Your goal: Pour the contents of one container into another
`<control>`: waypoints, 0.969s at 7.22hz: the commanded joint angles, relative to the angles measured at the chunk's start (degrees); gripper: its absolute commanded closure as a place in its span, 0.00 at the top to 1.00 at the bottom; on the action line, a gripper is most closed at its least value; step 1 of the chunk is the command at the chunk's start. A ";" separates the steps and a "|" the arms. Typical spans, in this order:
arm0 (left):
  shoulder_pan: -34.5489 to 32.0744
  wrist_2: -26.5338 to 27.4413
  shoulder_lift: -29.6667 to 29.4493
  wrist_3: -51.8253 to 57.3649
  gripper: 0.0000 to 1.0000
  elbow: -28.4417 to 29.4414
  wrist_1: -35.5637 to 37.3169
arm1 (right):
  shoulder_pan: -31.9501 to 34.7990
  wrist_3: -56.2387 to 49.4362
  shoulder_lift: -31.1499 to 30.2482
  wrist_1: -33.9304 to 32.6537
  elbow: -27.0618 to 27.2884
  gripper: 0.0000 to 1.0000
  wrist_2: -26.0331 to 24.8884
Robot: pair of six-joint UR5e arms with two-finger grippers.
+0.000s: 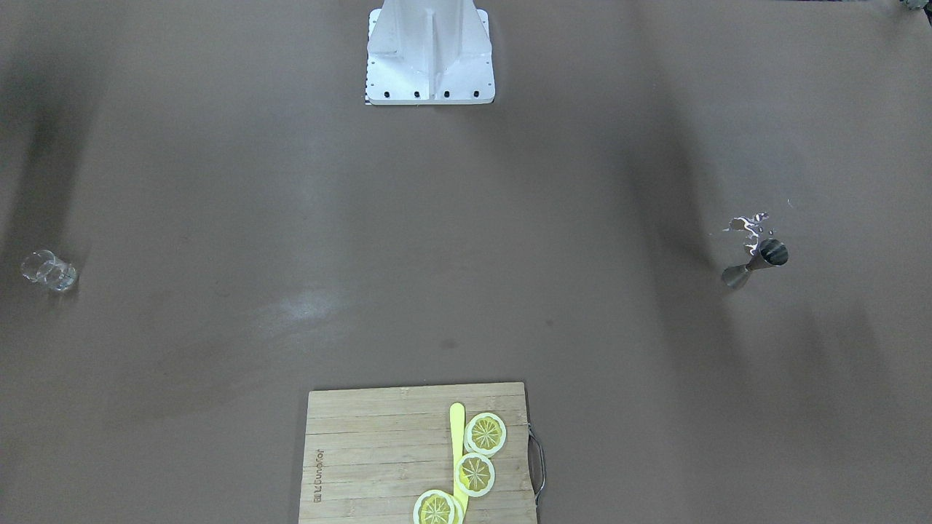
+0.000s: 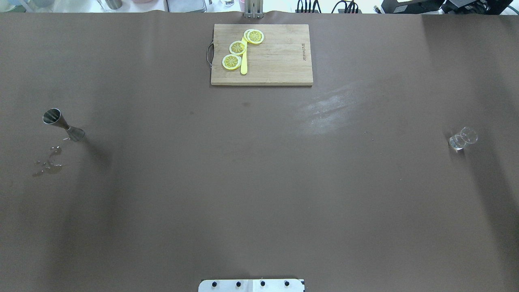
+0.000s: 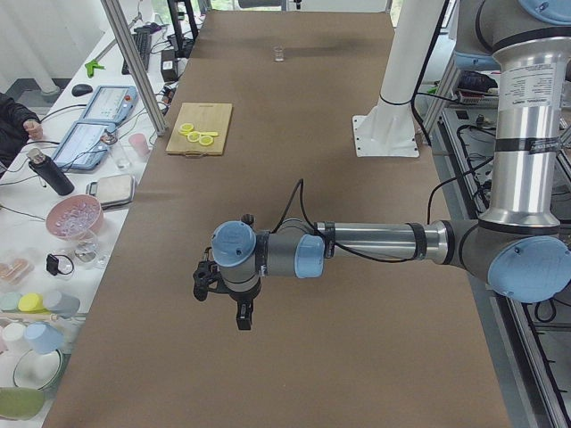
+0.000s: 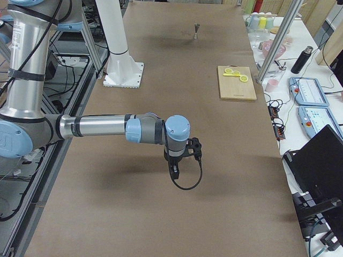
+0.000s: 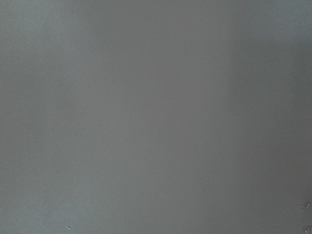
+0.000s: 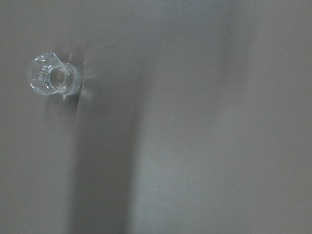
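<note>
The steel jigger (image 2: 63,125) stands upright at the table's left end, also visible as the jigger (image 1: 757,263) and far off as the jigger (image 4: 196,31). The clear glass (image 2: 462,139) stands at the right end; the right wrist view looks down on the glass (image 6: 51,75) at its upper left. In the exterior left view, the left gripper (image 3: 227,299) hangs above the table near that end. In the exterior right view, the right gripper (image 4: 177,167) hangs likewise. For either one I cannot tell whether it is open or shut. The left wrist view shows only bare table.
A puddle of spilled liquid (image 2: 48,162) lies on the brown table just in front of the jigger. A wooden cutting board (image 2: 279,61) with lemon slices and a yellow knife sits at the far middle edge. The white robot base (image 1: 429,65) stands at the near middle.
</note>
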 commanded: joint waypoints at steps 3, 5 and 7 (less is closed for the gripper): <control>0.00 -0.09 -0.04 -0.04 0.98 0.00 0.00 | 0.00 -0.07 0.04 0.00 0.56 1.00 -0.03; 0.09 -0.09 -0.04 -0.04 0.98 0.00 -0.09 | 0.00 -0.07 0.04 0.00 0.56 1.00 -0.03; 0.09 0.00 -0.04 -0.04 0.98 0.08 -0.09 | 0.00 0.02 0.04 0.78 0.56 1.00 -0.03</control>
